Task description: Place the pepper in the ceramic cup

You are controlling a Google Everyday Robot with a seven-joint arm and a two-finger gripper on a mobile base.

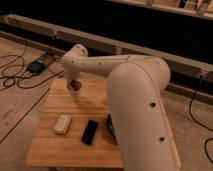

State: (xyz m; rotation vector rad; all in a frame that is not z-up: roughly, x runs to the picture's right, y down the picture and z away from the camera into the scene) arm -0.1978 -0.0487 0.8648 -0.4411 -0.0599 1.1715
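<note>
The ceramic cup (76, 94) is small and pale cream, standing upright at the back left of the wooden table (65, 150). My gripper (73, 81) hangs from the white arm directly over the cup's mouth, touching or nearly touching its rim. A small dark red shape, the pepper (74, 86), shows at the cup's mouth under the gripper. I cannot tell whether it is held or rests inside the cup.
A black remote (90, 131) lies mid-table and a white rectangular object (62, 123) lies to its left. A black bowl (109, 128) is partly hidden behind my large arm (140, 110) at the right. Cables and a box (36, 66) lie on the floor at left.
</note>
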